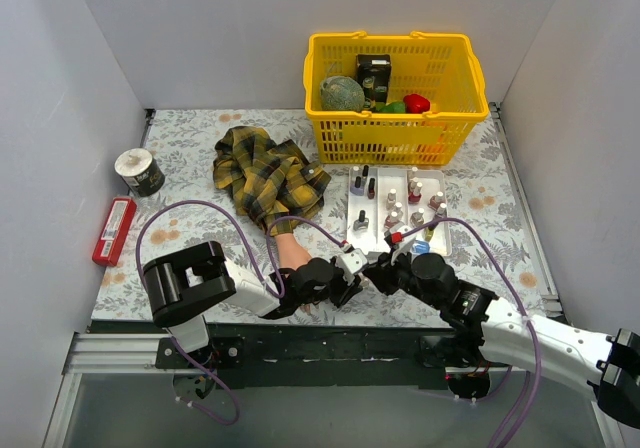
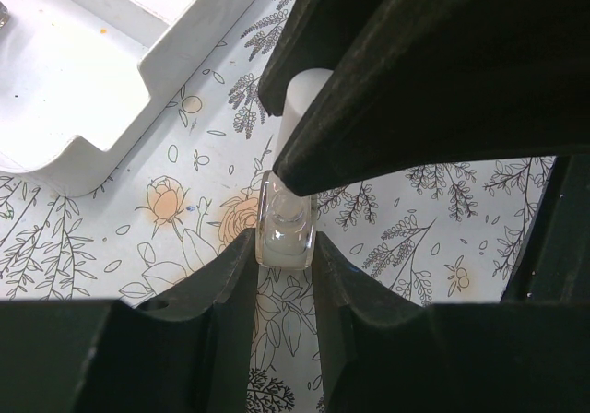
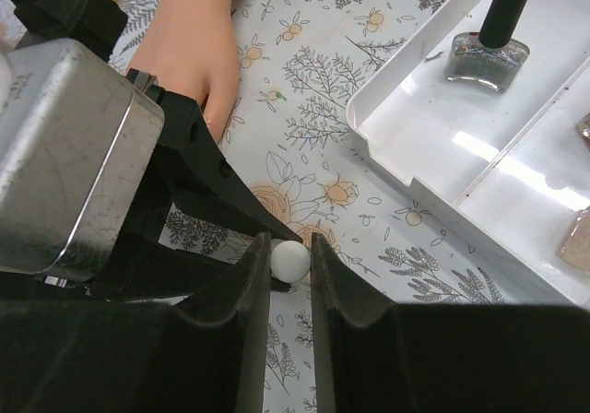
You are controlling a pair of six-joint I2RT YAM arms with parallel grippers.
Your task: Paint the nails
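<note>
Judging it early, we see left hand (image 2: 286,252) clamped on the clear bottle (image 2: 286,227), right hand (image 3: 290,264) pinching its white cap (image 3: 291,258); mannequin hand (image 3: 189,49) nails apparently all left to paint.

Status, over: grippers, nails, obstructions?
Left gripper shut on clear bottle, right gripper shut on its white cap. Mannequin hand beside them, nails not discernible. Left arm overhangs its fingertips.

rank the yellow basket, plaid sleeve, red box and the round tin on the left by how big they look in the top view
1. yellow basket
2. plaid sleeve
3. red box and round tin: they look about alike, too close to rank
</note>
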